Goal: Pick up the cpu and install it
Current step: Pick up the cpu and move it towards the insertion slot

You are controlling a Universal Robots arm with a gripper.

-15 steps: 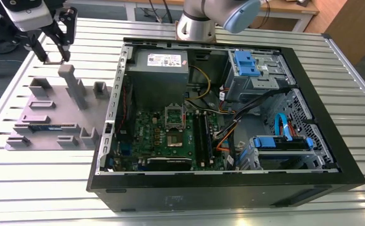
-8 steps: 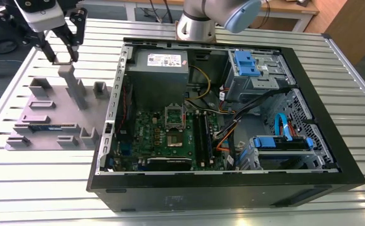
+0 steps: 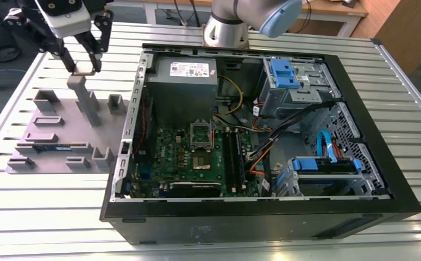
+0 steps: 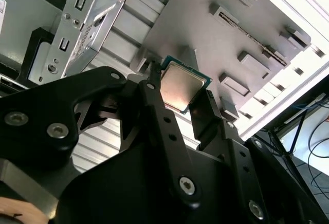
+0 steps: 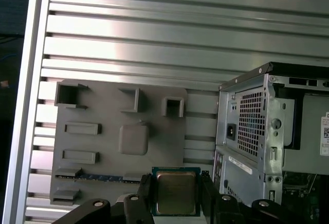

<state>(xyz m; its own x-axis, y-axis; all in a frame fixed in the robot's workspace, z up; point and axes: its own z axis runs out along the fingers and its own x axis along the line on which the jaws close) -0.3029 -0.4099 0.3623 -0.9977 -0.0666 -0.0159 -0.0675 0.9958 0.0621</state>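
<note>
The cpu (image 4: pixel 181 86), a small square chip with a silvery top and green edge, sits between the two black fingers of my gripper (image 4: pixel 180 94), which is shut on it. In the first wrist view the cpu (image 5: pixel 176 192) hangs above the grey holder plate (image 5: pixel 103 157), just off the rounded square pad (image 5: pixel 133 139). In the exterior view my gripper (image 3: pixel 84 69) is at the upper left, over the tall post (image 3: pixel 86 100) of the plate and well outside the computer case. The metal-framed socket (image 3: pixel 201 136) lies on the green board (image 3: pixel 188 163) inside the case.
The open computer case (image 3: pixel 268 217) takes up the middle and the exterior view's right, with a grey power-supply box (image 3: pixel 184 81), cables and blue drive bays (image 3: pixel 290 76). A dark memory stick (image 3: pixel 54 147) lies in the holder plate. The case's metal wall (image 3: pixel 132 119) stands between plate and board.
</note>
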